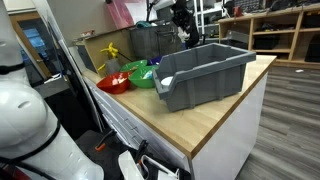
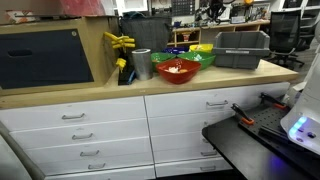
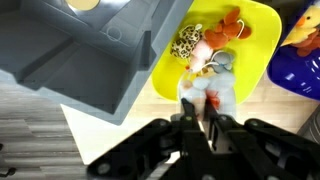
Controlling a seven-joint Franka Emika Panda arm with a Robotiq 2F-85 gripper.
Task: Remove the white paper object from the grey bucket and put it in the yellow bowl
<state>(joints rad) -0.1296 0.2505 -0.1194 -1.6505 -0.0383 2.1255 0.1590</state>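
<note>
The grey bucket point(image 1: 205, 72) stands on the wooden counter; it also shows in an exterior view point(image 2: 243, 48) and at the upper left of the wrist view point(image 3: 85, 50). The yellow bowl point(image 3: 250, 40) lies beside it and holds several small soft toys; it also shows in an exterior view point(image 2: 203, 47). My gripper point(image 3: 198, 122) is shut, with a white paper object between the fingers. The white paper object point(image 3: 218, 95) sticks out from the fingertips over the yellow bowl's near rim. In an exterior view the gripper point(image 1: 183, 35) hangs behind the bucket.
A blue bowl point(image 3: 300, 62) sits right beside the yellow bowl. A red bowl point(image 1: 113, 83) and a green bowl point(image 1: 143, 75) stand further along the counter, with a metal cup point(image 2: 141, 64) next to them. The counter edge point(image 1: 225, 125) is close to the bucket.
</note>
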